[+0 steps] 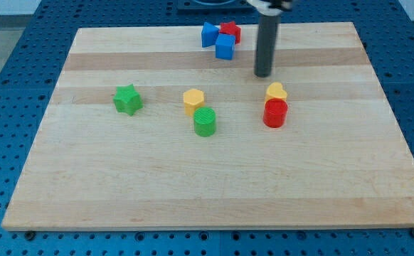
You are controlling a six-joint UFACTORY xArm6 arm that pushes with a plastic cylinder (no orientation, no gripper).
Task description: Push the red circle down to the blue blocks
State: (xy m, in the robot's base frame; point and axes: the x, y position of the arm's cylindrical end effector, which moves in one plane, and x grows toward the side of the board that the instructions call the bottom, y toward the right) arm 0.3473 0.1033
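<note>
So my tip (263,74) is sitting on the wooden board (193,185), above the yellow heart (276,91) and not touching it. There's no pincer on this arm – just a plain rod. The red circle (274,114) is right under that yellow heart, touching it, toward the view's right. The blue blocks (218,40) are up at the view's top (bunched with a red star (230,30)), well apart from the circle. Also around: green star (127,99), yellow hexagon (193,100) – and a green circle (205,122) just below it.
</note>
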